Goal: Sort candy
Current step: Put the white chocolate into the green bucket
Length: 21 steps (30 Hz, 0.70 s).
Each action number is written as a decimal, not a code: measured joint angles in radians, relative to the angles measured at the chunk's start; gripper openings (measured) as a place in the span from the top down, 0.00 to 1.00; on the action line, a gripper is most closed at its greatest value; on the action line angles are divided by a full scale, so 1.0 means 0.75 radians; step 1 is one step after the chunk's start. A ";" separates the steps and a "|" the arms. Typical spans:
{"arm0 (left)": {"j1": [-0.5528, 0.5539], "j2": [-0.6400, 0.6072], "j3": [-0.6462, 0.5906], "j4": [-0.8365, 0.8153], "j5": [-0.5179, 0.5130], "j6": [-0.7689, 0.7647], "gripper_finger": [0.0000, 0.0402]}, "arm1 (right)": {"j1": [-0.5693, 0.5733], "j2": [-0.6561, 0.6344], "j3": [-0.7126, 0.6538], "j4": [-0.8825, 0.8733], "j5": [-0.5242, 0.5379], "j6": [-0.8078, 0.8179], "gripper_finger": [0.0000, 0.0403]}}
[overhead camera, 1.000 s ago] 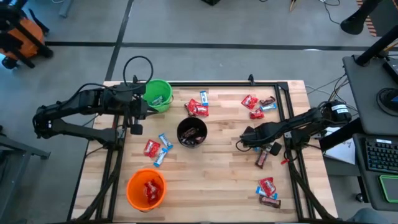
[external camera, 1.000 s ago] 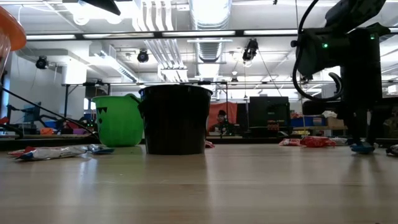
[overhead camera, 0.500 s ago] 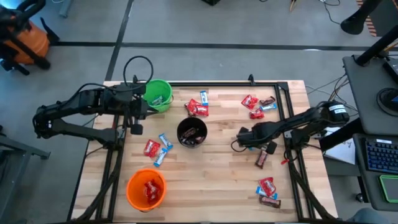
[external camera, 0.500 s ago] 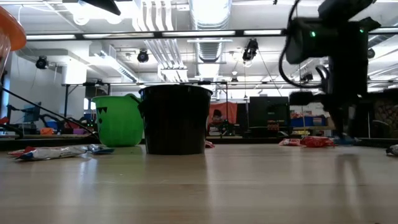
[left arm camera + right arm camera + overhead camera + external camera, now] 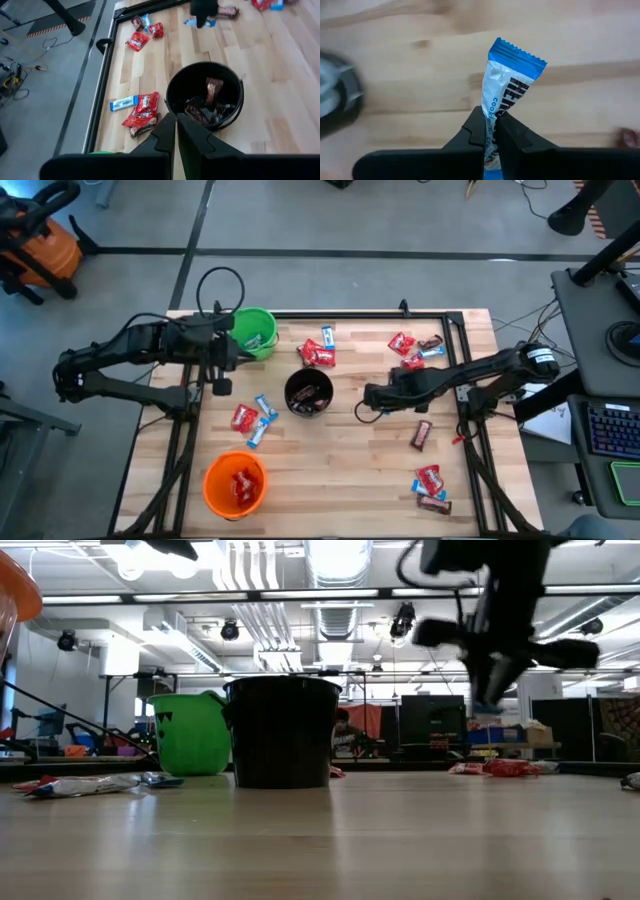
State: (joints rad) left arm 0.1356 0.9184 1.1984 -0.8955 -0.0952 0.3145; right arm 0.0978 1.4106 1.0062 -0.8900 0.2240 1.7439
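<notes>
Right hand (image 5: 490, 131) pinches a shiny blue-and-white wrapped candy bar (image 5: 506, 95), carried above the pale wooden counter (image 5: 340, 470) at about 3 o'clock from the black plastic cup (image 5: 308, 391). Step in hand: transport to a cup. Judged next: travel toward 10 o'clock to the green plastic cup (image 5: 255, 333), which holds blue wrappers, then release. Left hand (image 5: 176, 131), pressed together, waits beside that cup.

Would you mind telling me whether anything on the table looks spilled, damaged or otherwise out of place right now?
Nothing stands out. The green cup, black cup and orange cup all stand upright, and loose candy lies scattered on the table awaiting sorting. The right gripper is shut on a blue-and-white candy bar.
</notes>
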 joint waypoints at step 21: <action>-0.001 0.005 0.000 0.237 0.040 -0.423 0.83 | -0.015 -0.001 0.692 0.019 0.122 -1.020 0.97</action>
State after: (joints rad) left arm 0.1352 0.9222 1.1984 -0.7181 -0.0649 -0.0027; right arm 0.0868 1.4101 1.5255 -0.8760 0.3157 0.9788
